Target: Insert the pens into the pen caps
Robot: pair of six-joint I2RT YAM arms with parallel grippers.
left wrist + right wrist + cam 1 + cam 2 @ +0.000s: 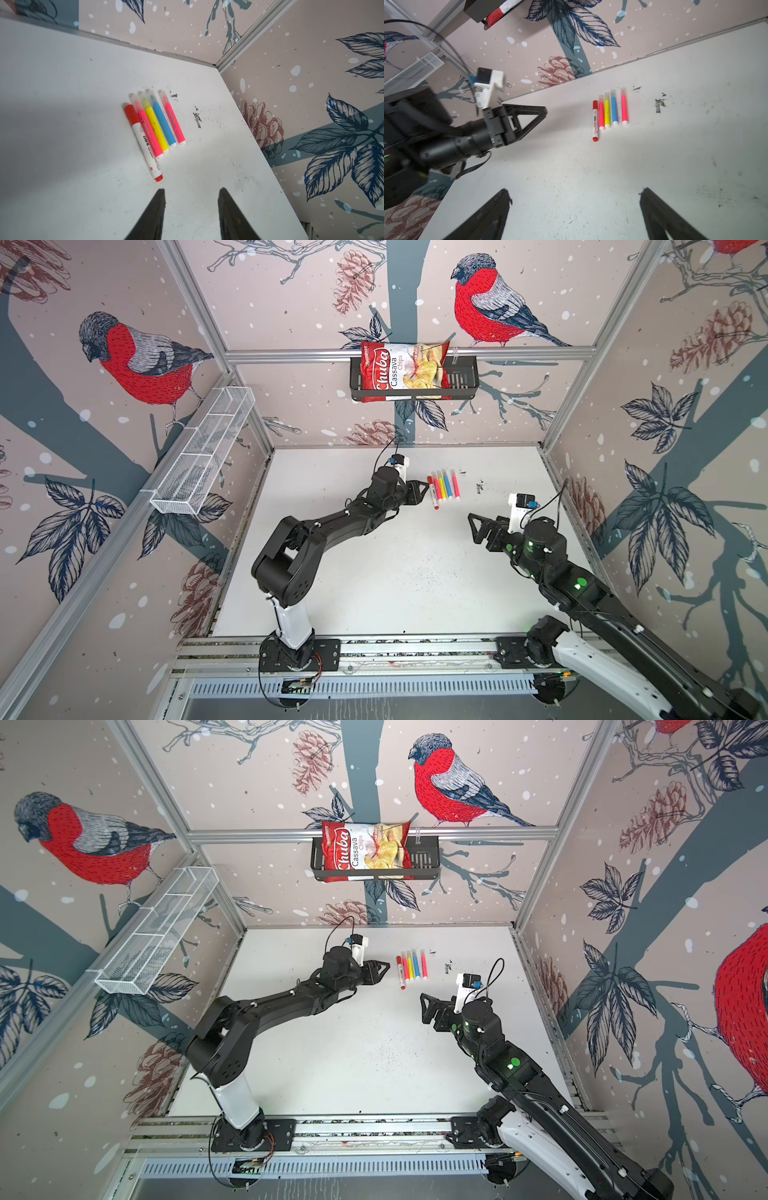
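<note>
Five pens lie side by side at the far middle of the white table [374, 572], in both top views. They are a white-barrelled pen [145, 145] wearing a red cap [130, 114], a pink pen [148, 133], a yellow pen [156, 128], a blue pen [163, 124] and another pink pen [174, 122]. Each of the coloured ones has a translucent pen cap [134, 99] over its tip. My left gripper [424, 487] hangs just left of the row, open and empty [192, 190]. My right gripper [476, 526] is open and empty [574, 190], nearer and to the right of the pens [607, 113].
A black wall basket [461, 383] holding a chips bag [399, 369] hangs on the back wall. A white mesh basket [203, 452] is fixed to the left wall. Black smudges [479, 488] mark the table right of the pens. An aluminium rail [395, 649] runs along the front.
</note>
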